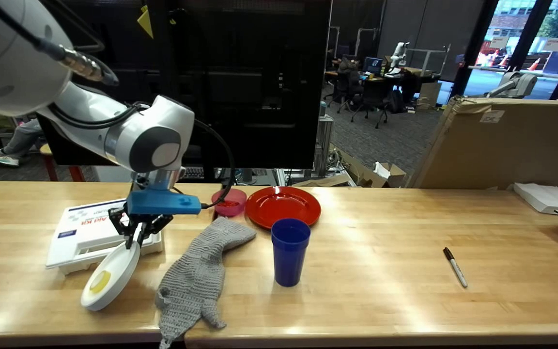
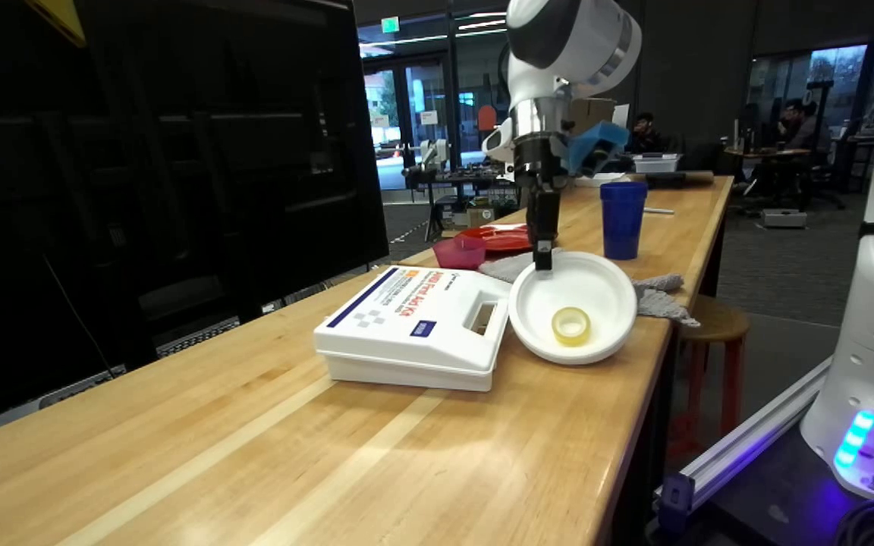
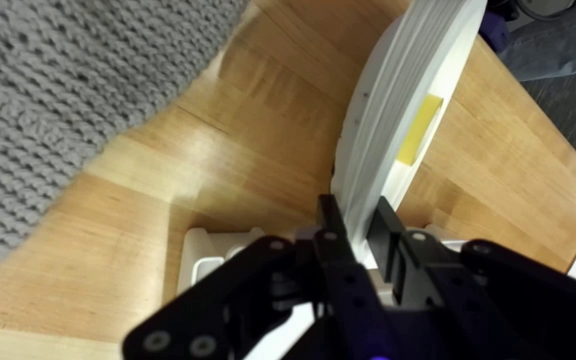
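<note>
Black fingers of the gripper stand only a narrow gap apart, pinching the rim of a stack of white plates, one finger against each face. The stack hangs steeply tilted below the fingertips; I cannot tell whether its lower rim touches the wood. A roll of yellow tape sits on the stack's hollow face, apart from the fingers and toward the lower rim. Just beside the stack, partly under the gripper, lies a closed white first aid kit, its carry handle turned toward the plates. On the opposite side a grey knitted cloth lies spread out, with a strip of wood between it and the stack; its end hangs over the edge of the wooden tabletop. The lower rim of the stack comes near that same edge. Past the cloth are an upright blue cup, a red plate lying flat and a pink bowl. Well apart, across a broad stretch of wood, lies a black-capped marker.
</note>
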